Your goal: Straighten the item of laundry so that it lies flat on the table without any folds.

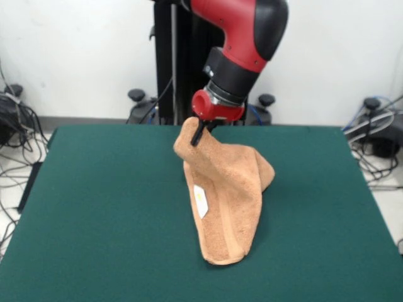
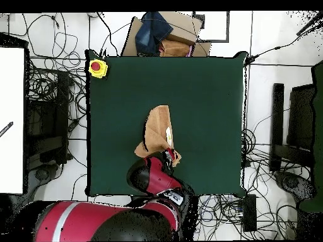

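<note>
Towel (image 1: 223, 195), light and limp, hangs in a folded drape from your hand (image 1: 200, 133), which is pinched closed on its far top corner, its near end resting mid-desk (image 1: 94, 207); grip corners or hems.

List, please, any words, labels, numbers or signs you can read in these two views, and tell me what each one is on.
No text can be read in either view.
The towel, held up at one corner by the claw, carries a small white and yellow tag; any print on it is too small to read.
The yellow box with a red button on the table corner shows no legible marking.
</note>
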You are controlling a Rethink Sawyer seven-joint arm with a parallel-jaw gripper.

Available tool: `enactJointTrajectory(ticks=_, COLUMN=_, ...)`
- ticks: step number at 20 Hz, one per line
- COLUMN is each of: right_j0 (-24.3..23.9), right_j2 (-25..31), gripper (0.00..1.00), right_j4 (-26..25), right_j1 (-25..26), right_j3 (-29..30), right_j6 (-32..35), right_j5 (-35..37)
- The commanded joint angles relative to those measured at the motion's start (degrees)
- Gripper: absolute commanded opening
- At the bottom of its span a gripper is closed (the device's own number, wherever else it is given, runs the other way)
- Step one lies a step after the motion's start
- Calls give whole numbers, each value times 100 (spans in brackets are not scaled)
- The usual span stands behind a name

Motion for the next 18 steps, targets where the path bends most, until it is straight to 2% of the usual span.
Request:
enactJointTrajectory(ticks=1, right_j0=-129, right_j2=787, gripper=0, right_j4=-65, right_j1=167, right_j3=-300, right_j6=1528, right_j5=746)
enactJointTrajectory(ticks=8, right_j0=-287, right_j2=936, gripper=0, right_j4=-66, right_j1=163, right_j3=-274, right_j6=1542, right_j5=947)
enactJointTrajectory(ticks=18, right_j0=-261, right_j2=925, gripper=0, right_j4=-40, right_j1=171, right_j3=-268, right_j6=1538, right_j5=982)
